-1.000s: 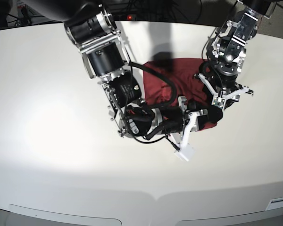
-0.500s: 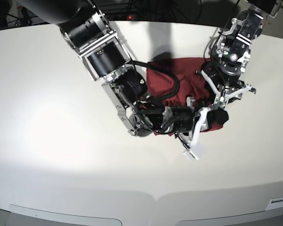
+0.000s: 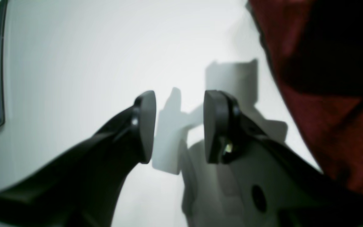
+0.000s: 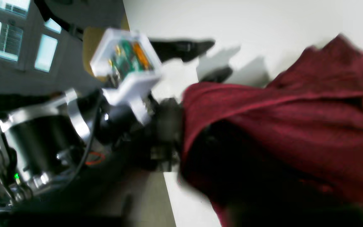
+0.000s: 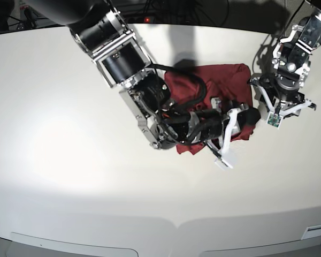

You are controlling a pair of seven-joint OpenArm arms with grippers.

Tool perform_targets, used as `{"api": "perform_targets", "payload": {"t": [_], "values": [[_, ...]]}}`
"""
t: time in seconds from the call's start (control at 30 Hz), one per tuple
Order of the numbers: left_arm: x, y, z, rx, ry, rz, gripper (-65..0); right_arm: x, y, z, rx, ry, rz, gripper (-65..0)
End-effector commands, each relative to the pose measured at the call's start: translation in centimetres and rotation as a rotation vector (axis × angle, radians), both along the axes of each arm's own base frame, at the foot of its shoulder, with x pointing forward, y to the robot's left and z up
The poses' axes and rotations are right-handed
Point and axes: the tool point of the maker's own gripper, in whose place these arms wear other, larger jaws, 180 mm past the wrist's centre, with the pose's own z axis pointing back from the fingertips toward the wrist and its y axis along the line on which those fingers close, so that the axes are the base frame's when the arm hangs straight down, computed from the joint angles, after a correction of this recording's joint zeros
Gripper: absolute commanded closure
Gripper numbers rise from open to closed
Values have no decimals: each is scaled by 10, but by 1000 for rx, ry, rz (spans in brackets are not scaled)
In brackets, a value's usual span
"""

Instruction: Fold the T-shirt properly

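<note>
The dark red T-shirt (image 5: 224,80) lies bunched in a compact heap at the table's middle right. My right gripper (image 5: 249,119) reaches across the T-shirt from the left and rests at its right edge. In the blurred right wrist view the maroon T-shirt (image 4: 295,119) drapes over the fingers and hides them. My left gripper (image 5: 289,111) hangs just right of the T-shirt, apart from it. In the left wrist view the left gripper (image 3: 179,97) stands open over bare table, and the T-shirt (image 3: 326,104) fills the right side.
The white table (image 5: 69,134) stretches wide to the left and front of the T-shirt. My right arm's black links and cables (image 5: 150,96) cross the T-shirt's left half. The other arm's wrist camera board (image 4: 126,60) shows close by in the right wrist view.
My right arm has shifted slightly to the right over the T-shirt. My left arm has pulled back to the right, off the T-shirt.
</note>
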Motion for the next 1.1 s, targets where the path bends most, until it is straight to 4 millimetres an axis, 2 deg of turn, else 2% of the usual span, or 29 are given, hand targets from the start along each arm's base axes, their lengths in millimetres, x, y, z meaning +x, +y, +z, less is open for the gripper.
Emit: {"api": "perform_targets", "payload": {"t": [0.0,0.03,0.1,0.2,0.33,0.4,0.5,0.6,0.67,0.7,0.77,0.83,0.93,1.07], "values": [[10,3,15,16,-58,-9,-244,9,7,24,59,-42,0,-276],[11,3,16,15,-63,-11,-244,9,7,25,59,-44,0,-343],[11,3,16,15,-65,-12,-245,12,7,27,59,-52,1,-402],[12,3,16,14,-67,-10,-244,16,6,32,46,-71,16,-403],[13,7,21,7,-93,27,-245,33,1,48,32,-122,16,-403],[15,2,26,-18,-108,31,-244,44,-6,53,-6,-151,21,-403],[18,-16,41,-88,-142,14,-244,66,-24,51,-128,-214,7,-403],[22,-43,67,-191,-193,-20,-244,97,-53,43,-271,-269,-64,-403],[21,-70,83,-284,-218,-56,-244,111,-67,45,-287,-282,-111,-403],[18,-87,89,-329,-221,-87,-244,119,-80,44,-297,-281,-139,-403],[13,-118,94,-404,-216,-149,-244,129,-106,37,-330,-274,-183,-403],[9,-139,92,-460,-199,-175,-244,137,-134,27,-376,-264,-218,-403],[7,-158,90,-522,-189,-160,-245,144,-184,7,-489,-256,-264,-403],[8,-164,91,-520,-196,-154,-245,148,-249,-14,-624,-243,-324,-403]]}}
